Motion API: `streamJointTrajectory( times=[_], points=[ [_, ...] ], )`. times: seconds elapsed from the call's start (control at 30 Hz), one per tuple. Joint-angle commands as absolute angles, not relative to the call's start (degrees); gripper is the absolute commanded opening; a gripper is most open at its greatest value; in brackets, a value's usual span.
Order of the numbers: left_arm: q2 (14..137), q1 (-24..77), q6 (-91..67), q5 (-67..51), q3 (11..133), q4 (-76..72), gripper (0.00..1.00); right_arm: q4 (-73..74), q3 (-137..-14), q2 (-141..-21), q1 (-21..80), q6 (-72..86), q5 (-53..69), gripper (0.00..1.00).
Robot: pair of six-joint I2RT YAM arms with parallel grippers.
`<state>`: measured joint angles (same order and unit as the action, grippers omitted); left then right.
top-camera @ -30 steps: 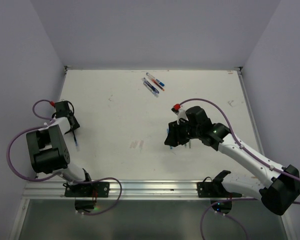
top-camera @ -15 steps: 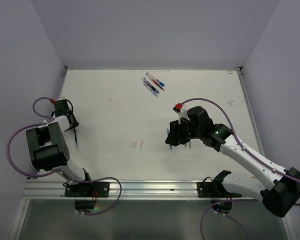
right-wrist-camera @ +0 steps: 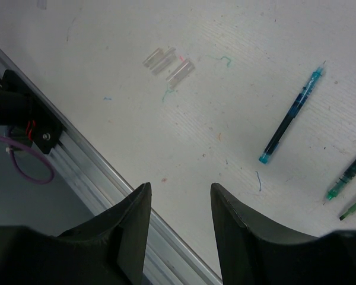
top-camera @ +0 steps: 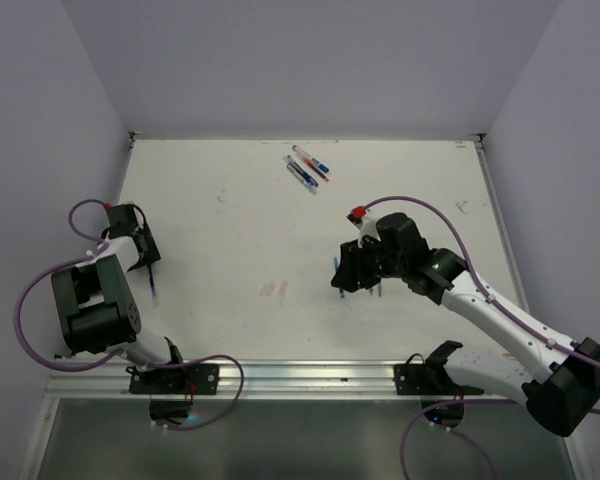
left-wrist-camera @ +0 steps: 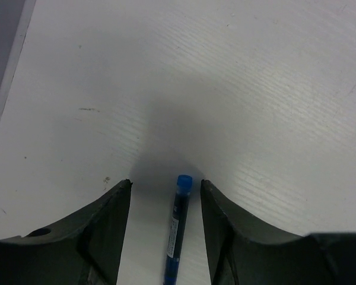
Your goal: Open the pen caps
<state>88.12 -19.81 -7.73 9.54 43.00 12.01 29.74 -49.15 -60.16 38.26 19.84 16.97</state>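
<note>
Partway at best, I'd say: the left gripper stands spread around a blue-ended pen lying untouched between its fingers, the right gripper hangs spread and empty near a bare-tipped pen, and the far pens wait by the table's back edge.

The worktop is white, flecked with faint coloured scribbles. A blue pen lies between the left end effector's black fingers. At the far side, pens show blue and red. The walls are pale lilac.
</note>
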Motion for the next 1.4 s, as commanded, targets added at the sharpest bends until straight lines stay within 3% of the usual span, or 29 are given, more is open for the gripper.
streamJointTrajectory(
  times=[0.0,0.43,0.67,0.9,1.1,1.37],
  points=[
    [88.33,-20.13,-3.17,8.53,44.12,12.92,0.54,28.92,-49.92,-58.54,38.58,19.34,15.64,0.49],
    [92.72,-20.21,4.65,6.94,44.21,12.04,0.41,28.83,-49.66,-57.13,38.58,19.34,15.29,0.49],
    [92.55,-20.04,6.33,5.19,43.86,12.22,0.27,28.92,-49.66,-56.87,38.58,19.42,15.03,0.49],
    [94.22,-19.95,5.63,6.24,48.15,17.3,0.4,28.74,-49.83,-56.69,38.58,19.34,14.77,0.49],
    [95.89,-19.95,-1.38,1.69,52.73,23.81,0.4,28.39,-49.83,-56.78,38.58,19.34,14.68,0.49],
    [86.85,-19.07,-11.77,-5.89,44.04,18.46,0.41,28.48,-49.75,-56.52,38.58,19.34,14.77,0.49]
  ],
)
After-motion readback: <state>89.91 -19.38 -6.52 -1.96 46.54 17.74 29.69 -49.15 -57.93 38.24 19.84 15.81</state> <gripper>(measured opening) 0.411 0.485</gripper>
